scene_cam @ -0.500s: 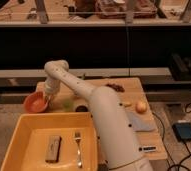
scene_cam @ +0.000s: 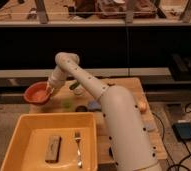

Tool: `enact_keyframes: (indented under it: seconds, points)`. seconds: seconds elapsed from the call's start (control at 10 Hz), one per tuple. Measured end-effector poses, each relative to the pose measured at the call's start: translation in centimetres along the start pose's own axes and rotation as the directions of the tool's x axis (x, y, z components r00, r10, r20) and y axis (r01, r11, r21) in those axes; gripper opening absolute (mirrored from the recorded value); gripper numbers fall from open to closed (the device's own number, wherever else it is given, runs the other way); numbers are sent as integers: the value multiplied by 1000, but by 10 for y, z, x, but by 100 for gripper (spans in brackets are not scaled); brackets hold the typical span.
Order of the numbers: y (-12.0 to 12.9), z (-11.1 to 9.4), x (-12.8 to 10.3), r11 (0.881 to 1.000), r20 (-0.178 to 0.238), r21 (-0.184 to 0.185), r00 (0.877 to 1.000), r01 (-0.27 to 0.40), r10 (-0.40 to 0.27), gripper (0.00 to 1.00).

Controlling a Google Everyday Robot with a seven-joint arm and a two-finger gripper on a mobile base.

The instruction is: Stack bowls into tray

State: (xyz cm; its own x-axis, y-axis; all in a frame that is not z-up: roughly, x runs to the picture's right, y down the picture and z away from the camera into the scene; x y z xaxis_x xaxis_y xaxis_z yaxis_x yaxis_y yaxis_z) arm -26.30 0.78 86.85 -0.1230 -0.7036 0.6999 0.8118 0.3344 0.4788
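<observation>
The orange-red bowl (scene_cam: 37, 93) is at the table's far left edge, beyond the tray, and looks raised a little and tilted. My gripper (scene_cam: 49, 89) is at the bowl's right rim and appears shut on it. The white arm reaches to it from the lower right. The large yellow tray (scene_cam: 20, 131) sits at the front left of the wooden table. It holds a brown rectangular block (scene_cam: 52, 148) and a fork (scene_cam: 78, 148).
A small pale cup (scene_cam: 78, 90) stands just right of the gripper. A small green item (scene_cam: 67, 105), a dark round item (scene_cam: 81, 108) and a blue item (scene_cam: 93, 105) lie behind the tray. An orange round object (scene_cam: 142, 106) lies at the right. A dark shelf runs behind the table.
The bowl and the gripper at its rim have moved up a little. The tray and its contents have not moved.
</observation>
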Motion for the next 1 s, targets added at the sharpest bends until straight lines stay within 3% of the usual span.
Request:
enact_keyframes:
  seconds: [0.3,0.6,0.8,1.0]
  points:
    - [-8,-20,-2,1000,-1,13,1000,-6,6,0]
    - [-34,-81,-19,1000,-11,-6,1000,28,-28,0]
    - [-49,-114,-42,998,2,-18,998,64,-64,0]
    - [-53,-128,-77,996,24,-15,996,86,-86,0]
